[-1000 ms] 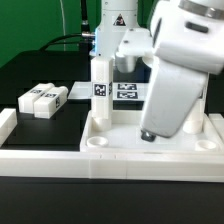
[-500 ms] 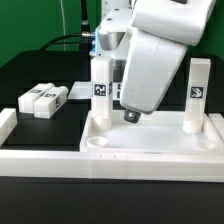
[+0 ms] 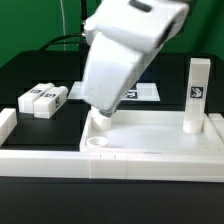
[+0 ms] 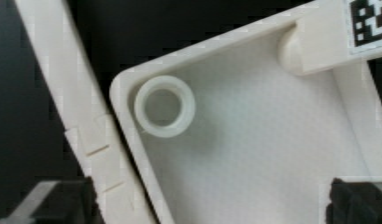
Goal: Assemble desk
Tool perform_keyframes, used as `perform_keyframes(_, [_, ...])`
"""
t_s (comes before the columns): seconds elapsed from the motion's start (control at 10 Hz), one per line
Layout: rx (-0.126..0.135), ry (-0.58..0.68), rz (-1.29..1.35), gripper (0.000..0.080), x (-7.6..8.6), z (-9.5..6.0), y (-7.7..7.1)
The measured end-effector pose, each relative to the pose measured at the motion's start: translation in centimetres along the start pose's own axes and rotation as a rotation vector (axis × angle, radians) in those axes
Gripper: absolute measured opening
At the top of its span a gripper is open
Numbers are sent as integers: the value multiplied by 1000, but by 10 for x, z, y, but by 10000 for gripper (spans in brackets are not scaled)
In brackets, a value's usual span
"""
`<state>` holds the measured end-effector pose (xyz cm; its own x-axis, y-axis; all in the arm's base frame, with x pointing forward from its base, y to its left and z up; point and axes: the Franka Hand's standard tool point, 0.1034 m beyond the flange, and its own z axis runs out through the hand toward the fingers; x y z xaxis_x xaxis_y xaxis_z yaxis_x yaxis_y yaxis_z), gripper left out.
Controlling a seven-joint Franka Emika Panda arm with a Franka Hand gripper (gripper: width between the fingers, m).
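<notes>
Swinging toward the exterior view's left within the last half-second, arm (image 3: 120,50) now hides left leg (image 4: 348,45) | desk top (image 3: 150,158) nearest on surface (image 3: 30,70), front socket (image 3: 97,144) empty | pincer (image 4: 202,200) spread, holding nothing | right leg (image 3: 197,95) upright beyond | loose legs (image 3: 43,98) likely next

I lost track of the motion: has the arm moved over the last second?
Yes. The arm swung toward the exterior view's left: the upright leg it hid earlier now stands clear.
</notes>
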<state>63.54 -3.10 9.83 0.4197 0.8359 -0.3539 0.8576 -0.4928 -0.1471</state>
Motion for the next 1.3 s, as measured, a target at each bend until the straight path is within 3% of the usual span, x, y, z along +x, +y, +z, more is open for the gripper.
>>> perform_keyframes(0.3, [3,1,183,649,-1,0,0])
perform_keyframes(0.4, [49,31,320,649,-11,0,1])
perform_keyframes(0.6, [112,75,525,649,-44,3,8])
perform_keyframes(0.8, [144,70,649,649,-76,20,5])
perform_keyframes(1.0, [214,86,826,649,-120,36,9])
perform_keyframes(1.3, [213,77,908,649,-117,35,9])
